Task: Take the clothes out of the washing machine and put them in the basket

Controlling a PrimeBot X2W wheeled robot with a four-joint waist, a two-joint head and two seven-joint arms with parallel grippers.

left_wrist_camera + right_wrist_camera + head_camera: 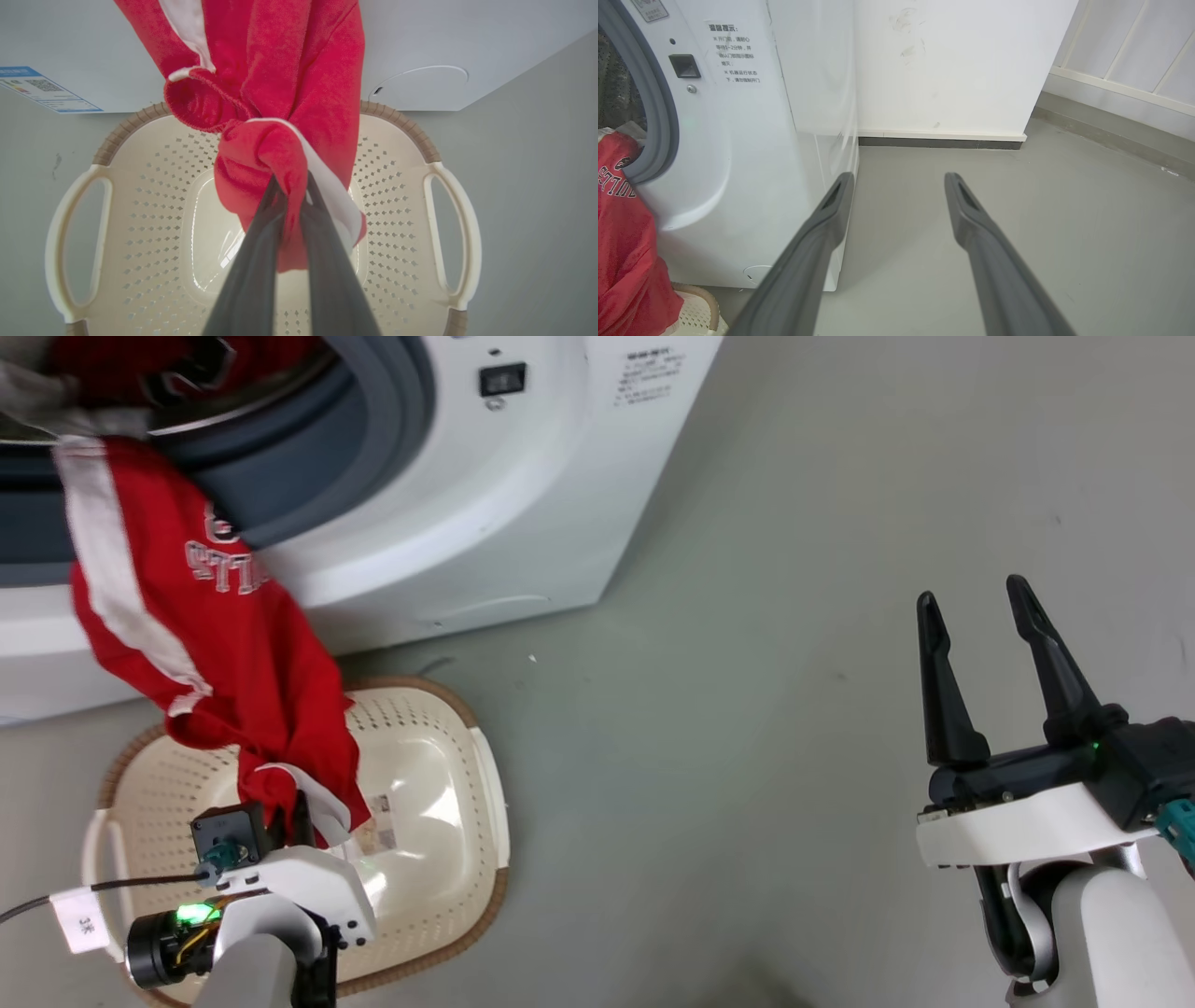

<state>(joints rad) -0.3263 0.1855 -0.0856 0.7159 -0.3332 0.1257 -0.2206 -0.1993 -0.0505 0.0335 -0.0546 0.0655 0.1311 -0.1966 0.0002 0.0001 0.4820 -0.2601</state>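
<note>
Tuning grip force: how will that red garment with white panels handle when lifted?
Probably floppy: the red garment drapes from the washing machine opening to the left gripper. Likely light: a fingertip pinch holds it.

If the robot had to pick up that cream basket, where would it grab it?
Probably by a side handle of the basket, coming from above: each is a slim open loop the fingers can close around, clear of the hanging red garment.

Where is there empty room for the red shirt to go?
The bottom of the basket is bare, right under the left end effector holding the red shirt. The grey floor between the washing machine and the right end effector is bare too. The porthole is crowded with clothes.
</note>
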